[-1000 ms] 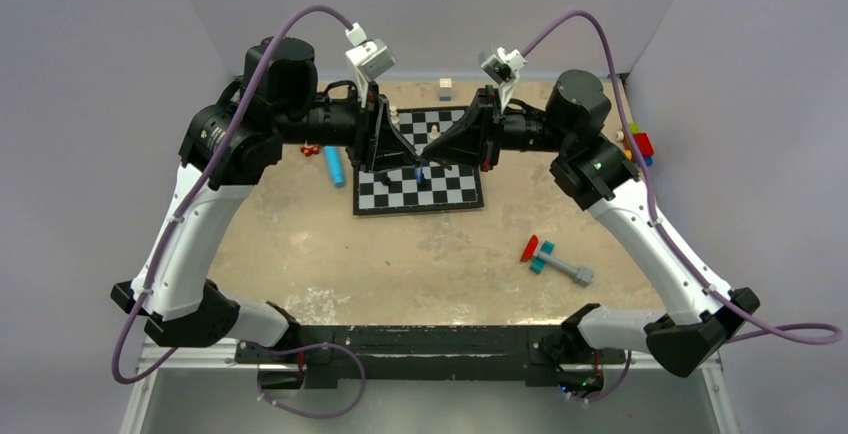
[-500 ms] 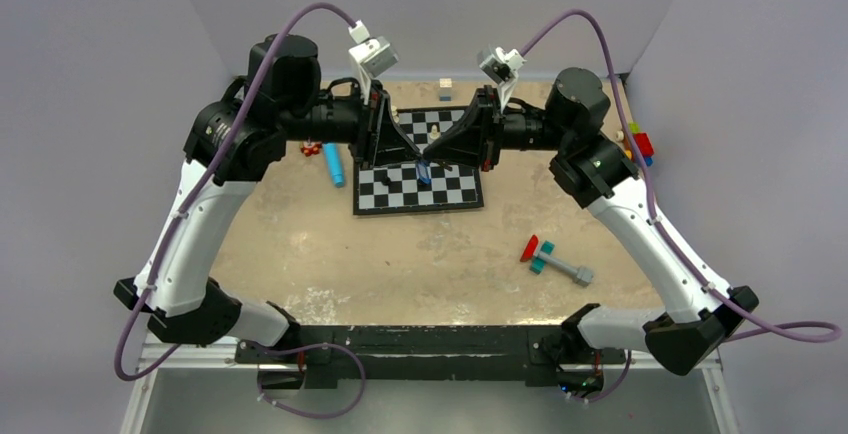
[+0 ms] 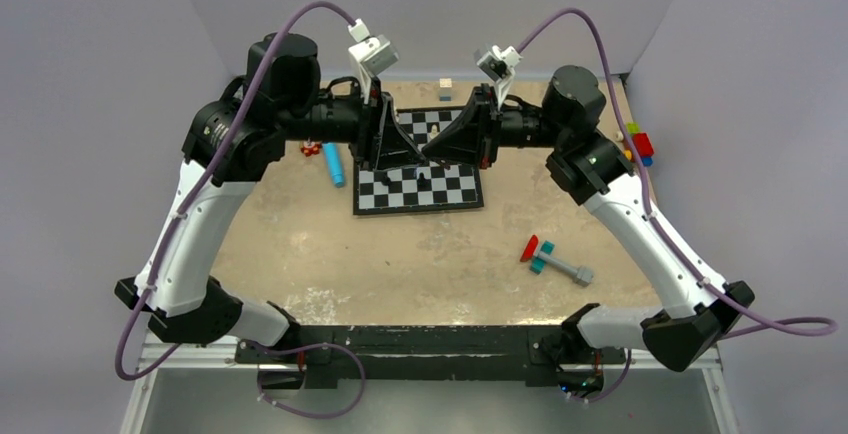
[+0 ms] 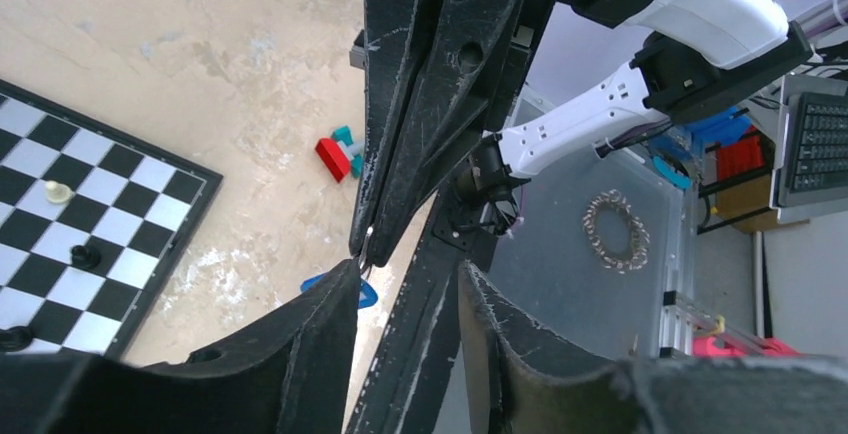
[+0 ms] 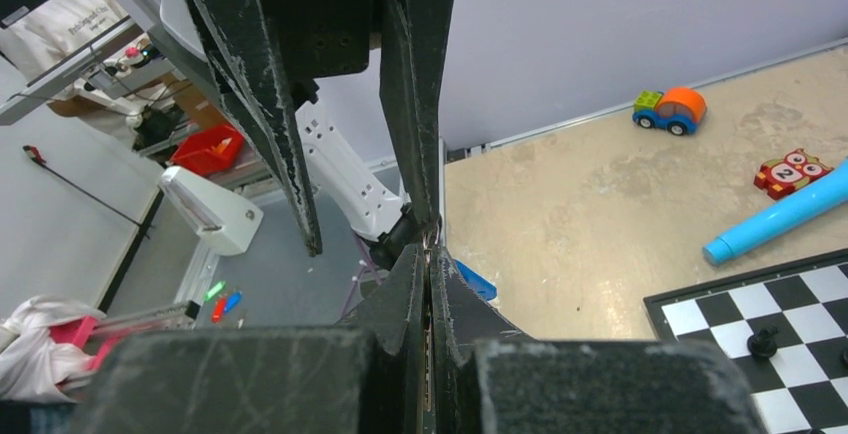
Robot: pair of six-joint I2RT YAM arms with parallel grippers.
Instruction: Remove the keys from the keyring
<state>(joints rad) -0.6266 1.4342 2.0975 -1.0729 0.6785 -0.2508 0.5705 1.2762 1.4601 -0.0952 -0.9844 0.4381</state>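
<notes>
Both arms met tip to tip above the chessboard (image 3: 418,190), toward the far side of the worktop (image 3: 400,254). The right hand (image 5: 430,259) had its fingers pressed together on something thin, with a silvery glint at the tip; I took that for the ring (image 4: 367,254), though it was barely visible. The key (image 4: 364,295) showed only as a scrap of blue just under that tip, hanging just outside the fingers of the left hand (image 4: 408,284), which stood apart and gripped nothing.

To my eye the step was getting hold of the key. The left hand would do best to close on the blue head, then work it round the wire toward the split rather than tug it straight off, while the right held firm.

The hands crowded each other, so there was little room to turn. Chess pieces (image 3: 424,180) stood on the board right below them. A blue tube (image 3: 333,166) lay left of the board, and a red, teal and grey toy (image 3: 555,260) lay nearer and to the right, both well apart from the work.
</notes>
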